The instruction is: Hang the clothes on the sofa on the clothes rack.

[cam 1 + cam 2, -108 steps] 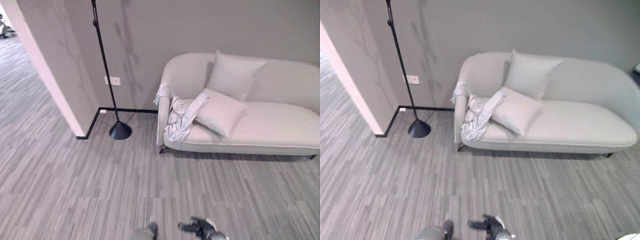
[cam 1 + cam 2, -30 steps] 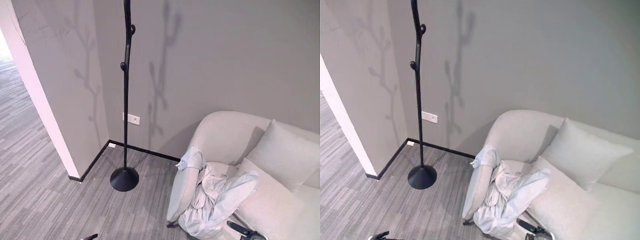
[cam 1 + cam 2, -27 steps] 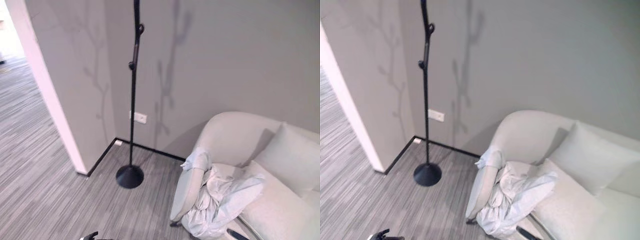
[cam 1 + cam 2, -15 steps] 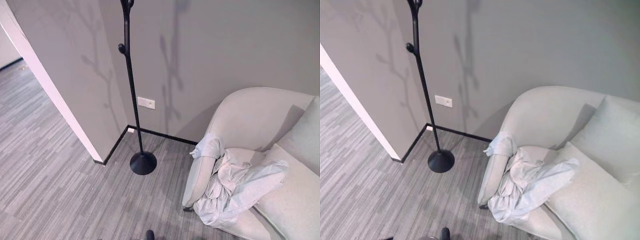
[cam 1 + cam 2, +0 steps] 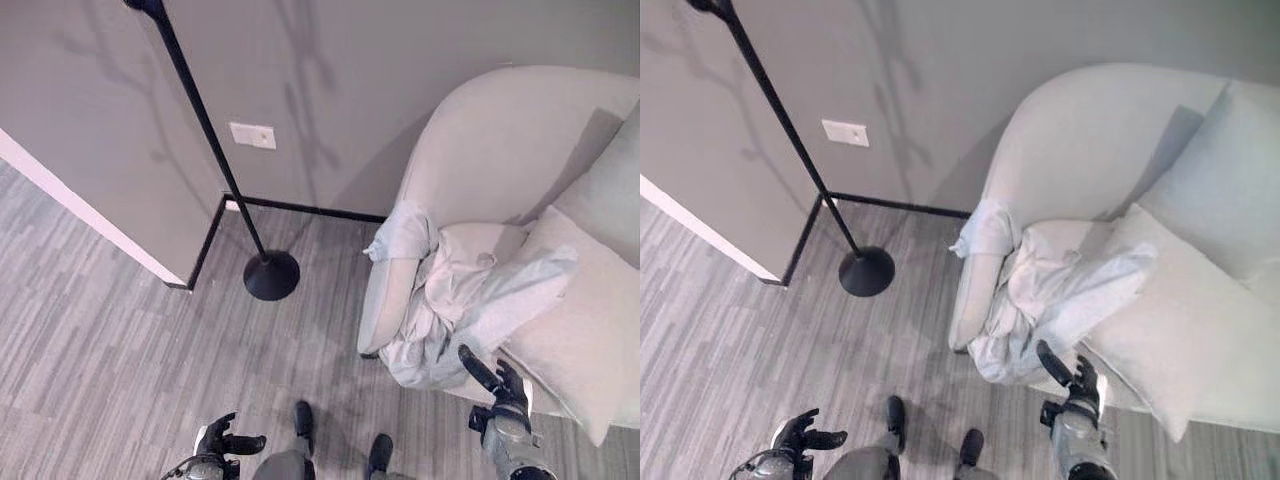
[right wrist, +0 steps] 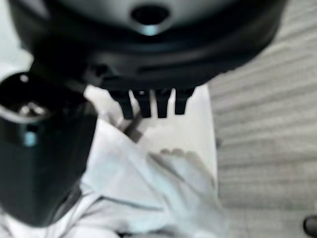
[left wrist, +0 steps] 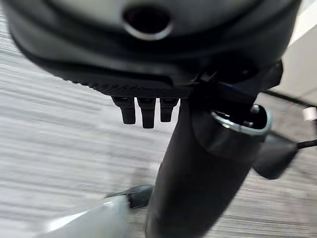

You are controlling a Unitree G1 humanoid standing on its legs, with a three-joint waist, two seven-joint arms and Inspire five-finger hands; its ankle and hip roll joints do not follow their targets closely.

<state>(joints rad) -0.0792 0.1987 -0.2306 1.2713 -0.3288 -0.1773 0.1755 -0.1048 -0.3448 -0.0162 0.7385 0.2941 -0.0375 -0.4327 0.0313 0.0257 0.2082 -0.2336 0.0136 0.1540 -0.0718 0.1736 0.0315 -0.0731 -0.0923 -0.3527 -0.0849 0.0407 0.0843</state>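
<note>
The step in hand is the reach: the right hand, fingers straight and apart, hovers just beside the crumpled clothes heaped over the sofa arm, so next it must close on cloth. The left hand hangs loosely spread above the floor, holding nothing. Compared with 0.5 s ago, the camera has tipped down, bringing both hands into view, while the clothes rack is unmoved.

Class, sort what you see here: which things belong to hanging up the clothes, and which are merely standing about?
Belong to the job:
- clothes, heaped over the sofa's arm
- sofa
- clothes rack
- right hand, open, beside the heap

Standing about:
- cushions
- wall socket
- left hand, idle over the floor
</note>
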